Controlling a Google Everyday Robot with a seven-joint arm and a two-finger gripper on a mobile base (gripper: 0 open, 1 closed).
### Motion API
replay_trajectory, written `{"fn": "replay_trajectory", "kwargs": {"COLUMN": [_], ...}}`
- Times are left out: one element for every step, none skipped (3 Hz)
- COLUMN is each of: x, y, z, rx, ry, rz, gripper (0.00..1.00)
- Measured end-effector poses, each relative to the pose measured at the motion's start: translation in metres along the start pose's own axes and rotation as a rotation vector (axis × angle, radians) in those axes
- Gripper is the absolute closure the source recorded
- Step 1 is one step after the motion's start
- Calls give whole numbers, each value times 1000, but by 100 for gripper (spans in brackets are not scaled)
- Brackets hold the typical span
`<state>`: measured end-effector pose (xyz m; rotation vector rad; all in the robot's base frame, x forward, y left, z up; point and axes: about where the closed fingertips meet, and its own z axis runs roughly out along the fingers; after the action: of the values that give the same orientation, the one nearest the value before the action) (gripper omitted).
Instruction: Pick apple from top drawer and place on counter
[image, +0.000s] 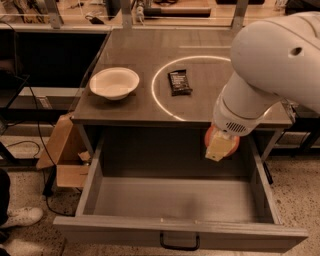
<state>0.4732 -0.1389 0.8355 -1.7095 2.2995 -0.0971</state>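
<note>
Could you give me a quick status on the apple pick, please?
Gripper over right rear of top drawer, jaws shut on apple. Apple not yet on counter. Snack bar and bowl sit there.

A smooth, satin-white plastic arm (270, 65) holds its gripper (221, 147), fingers closed on the smooth-skinned apple (209, 137), over the matt grey top drawer (170, 200); behind, a shiny worktop (150, 55), glossy white bowl (114, 83) and shiny wrapper (179, 82).
</note>
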Motion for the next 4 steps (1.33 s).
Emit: {"fn": "replay_trajectory", "kwargs": {"x": [-5, -13, -10, -11], "y": [-10, -56, -115, -115], "z": [3, -1, -12, -13], "rx": [-32, -58, -28, -26], "ry": [-20, -27, -12, -21], "rz": [9, 36, 65, 64], "gripper": [100, 100, 100, 100]}}
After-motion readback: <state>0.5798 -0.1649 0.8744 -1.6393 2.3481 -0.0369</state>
